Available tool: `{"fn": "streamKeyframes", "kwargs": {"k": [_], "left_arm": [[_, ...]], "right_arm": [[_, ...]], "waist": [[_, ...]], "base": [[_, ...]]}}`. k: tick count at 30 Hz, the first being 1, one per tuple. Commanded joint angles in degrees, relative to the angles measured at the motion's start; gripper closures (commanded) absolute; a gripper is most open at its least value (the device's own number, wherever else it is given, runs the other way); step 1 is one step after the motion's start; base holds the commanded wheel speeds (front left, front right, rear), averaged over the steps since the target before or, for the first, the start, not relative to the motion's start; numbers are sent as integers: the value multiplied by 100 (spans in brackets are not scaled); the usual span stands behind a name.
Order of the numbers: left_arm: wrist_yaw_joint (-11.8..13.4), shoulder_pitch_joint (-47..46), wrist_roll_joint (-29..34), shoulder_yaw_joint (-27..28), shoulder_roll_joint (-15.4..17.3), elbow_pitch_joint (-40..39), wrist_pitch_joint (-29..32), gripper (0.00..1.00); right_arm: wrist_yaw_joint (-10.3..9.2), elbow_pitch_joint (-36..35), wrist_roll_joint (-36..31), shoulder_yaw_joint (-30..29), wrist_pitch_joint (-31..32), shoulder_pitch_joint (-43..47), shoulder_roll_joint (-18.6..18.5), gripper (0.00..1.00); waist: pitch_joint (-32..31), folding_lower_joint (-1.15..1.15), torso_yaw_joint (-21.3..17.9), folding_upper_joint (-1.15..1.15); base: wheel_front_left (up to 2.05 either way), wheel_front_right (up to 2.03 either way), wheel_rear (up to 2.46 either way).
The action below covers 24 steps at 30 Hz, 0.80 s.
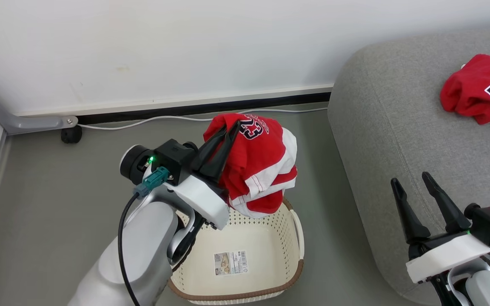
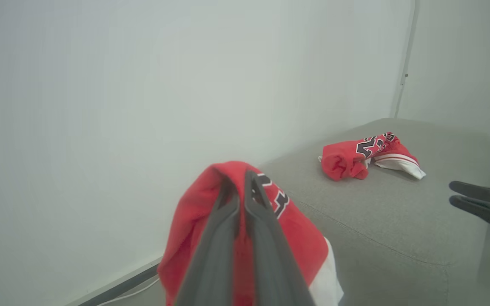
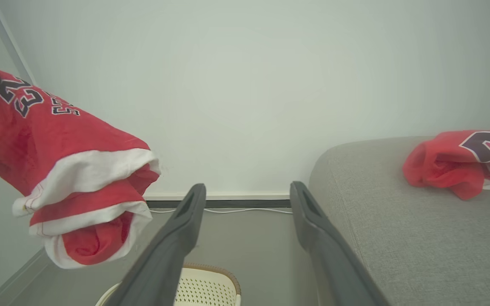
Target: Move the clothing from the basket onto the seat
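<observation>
Left claw (image 1: 231, 125), long dark fingers pinched shut, grips a limp red garment (image 1: 262, 165) of thin, white-trimmed fabric above the oval, perforated cream basket (image 1: 270, 293). Right claw (image 1: 410, 177) gapes wide, holding nothing, beside the rounded grey fabric sofa (image 1: 381, 127), where a second garment (image 1: 474, 91) lies crumpled.

The oval cream plastic laundry basket (image 1: 236, 295) stands on the grey floor (image 1: 58, 191), near and centre, with the large light-grey fabric sofa (image 1: 389, 127) just to its right. A red thin-fabric garment (image 1: 266, 161) hangs above the basket's far rim, pinched in the left gripper (image 1: 232, 124). A second red garment (image 1: 474, 91) lies on the sofa, far right. The right gripper (image 1: 410, 178) hovers over the sofa's near edge.
</observation>
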Motion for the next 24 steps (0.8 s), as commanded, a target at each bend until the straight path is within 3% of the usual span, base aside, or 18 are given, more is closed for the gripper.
{"fn": "streamKeyframes", "kwargs": {"k": [1, 11, 24], "left_arm": [[-45, -276, 46, 181, 137, -268, -59, 100], [67, -622, 175, 204, 444, -1256, 338, 100], [169, -666, 157, 161, 483, -1532, 455, 100]], "right_arm": [[23, -86, -68, 55, -32, 37, -63, 0], [23, -5, -116, 47, -32, 88, -20, 0], [23, 7, -85, 105, -32, -25, -4, 0]], "waist": [[-22, 0, 21, 0], [-60, 0, 46, 0], [-15, 0, -47, 0]], "base": [[0, 0, 0], [0, 0, 0], [0, 0, 0]]}}
